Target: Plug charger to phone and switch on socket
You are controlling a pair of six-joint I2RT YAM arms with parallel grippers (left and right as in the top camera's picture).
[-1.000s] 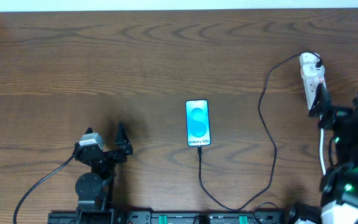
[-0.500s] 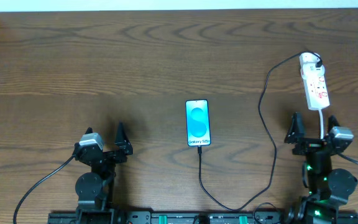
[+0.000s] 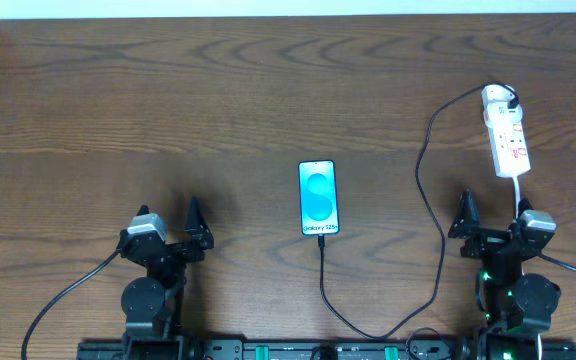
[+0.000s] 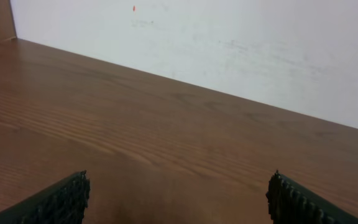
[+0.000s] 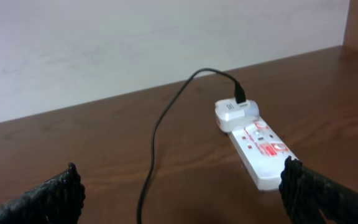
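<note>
1. Overhead view, nearest the front edge: the left gripper (image 3: 168,228) is held well above bare table (image 3: 88,110) with its jaws spread wide and nothing between them. Its wrist view shows only wood grain and the white wall (image 4: 229,50) beyond
2. Level with it on the other side, the right gripper (image 3: 493,222) is equally wide and empty. It points at the socket (image 3: 506,135), which lies just ahead of it, so I judge it placed to reach the switches
3. Between the arms, the charger (image 3: 423,190) loops its slack close to the front edge. One end runs up to the phone (image 3: 317,197) and the other arcs up the right side
4. The phone lies flat at centre, screen lit and facing up. The charger's tip meets its near short edge and looks seated, though it is too small to confirm
5. Farthest out, the charger's plug sits in the socket's far end. Whether a switch is on I cannot tell
6. Bare wood is wide to the left and beyond the phone. The socket lies near the right edge with the cable arc on its left, so the right gripper's open lane is straight ahead, along the socket's white lead (image 3: 519,195)
</note>
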